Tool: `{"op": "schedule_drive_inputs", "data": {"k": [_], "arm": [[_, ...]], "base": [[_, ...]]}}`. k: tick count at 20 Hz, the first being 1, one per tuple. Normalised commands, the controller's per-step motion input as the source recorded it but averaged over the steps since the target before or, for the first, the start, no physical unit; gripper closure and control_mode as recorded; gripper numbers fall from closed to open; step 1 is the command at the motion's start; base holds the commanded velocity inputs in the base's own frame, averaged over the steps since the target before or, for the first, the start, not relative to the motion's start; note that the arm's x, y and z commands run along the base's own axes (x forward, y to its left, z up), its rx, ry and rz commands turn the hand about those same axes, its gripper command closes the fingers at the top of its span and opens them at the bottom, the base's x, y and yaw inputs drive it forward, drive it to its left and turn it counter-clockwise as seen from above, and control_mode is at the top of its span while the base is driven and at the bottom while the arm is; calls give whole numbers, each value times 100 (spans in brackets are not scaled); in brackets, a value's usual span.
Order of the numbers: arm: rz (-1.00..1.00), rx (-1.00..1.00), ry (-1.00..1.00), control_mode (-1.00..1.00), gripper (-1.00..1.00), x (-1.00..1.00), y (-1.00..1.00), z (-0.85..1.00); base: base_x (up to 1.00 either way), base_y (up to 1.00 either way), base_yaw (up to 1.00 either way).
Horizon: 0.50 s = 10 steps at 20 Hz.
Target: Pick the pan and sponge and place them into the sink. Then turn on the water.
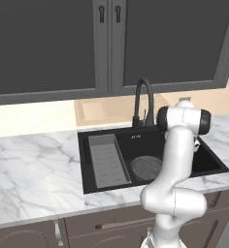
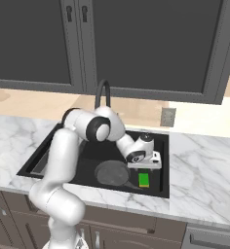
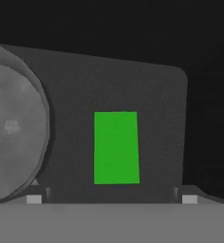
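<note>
The green sponge (image 3: pixel 116 147) lies flat on the black floor of the sink (image 2: pixel 87 155), near its right end. To its left in the same basin rests the round grey pan (image 3: pixel 14 137), also seen from the right base (image 2: pixel 112 173) and the left base (image 1: pixel 146 167). My gripper (image 2: pixel 145 168) hangs just above the sponge (image 2: pixel 144 180), pointing down. It is open: in the hand view the fingertips (image 3: pixel 34 198) stand wide apart with nothing between them. The black gooseneck faucet (image 1: pixel 143 97) rises behind the sink, and no water runs from it.
A grey ribbed tray (image 1: pixel 106 160) fills the sink's left part. Marble counter (image 1: pixel 34 164) spreads on both sides of the basin. Dark wall cabinets (image 1: pixel 43 43) hang above, and an outlet plate (image 2: pixel 168 116) sits on the back wall.
</note>
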Motion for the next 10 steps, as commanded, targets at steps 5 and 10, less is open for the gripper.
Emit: {"op": "schedule_drive_inputs", "data": {"k": [5, 10], "arm": [[4, 0, -14, -100, -100, -45, 11, 52], [5, 0, -17, -100, -100, -34, 13, 43]], "base": [[0, 0, 0], [0, 0, 0]]}}
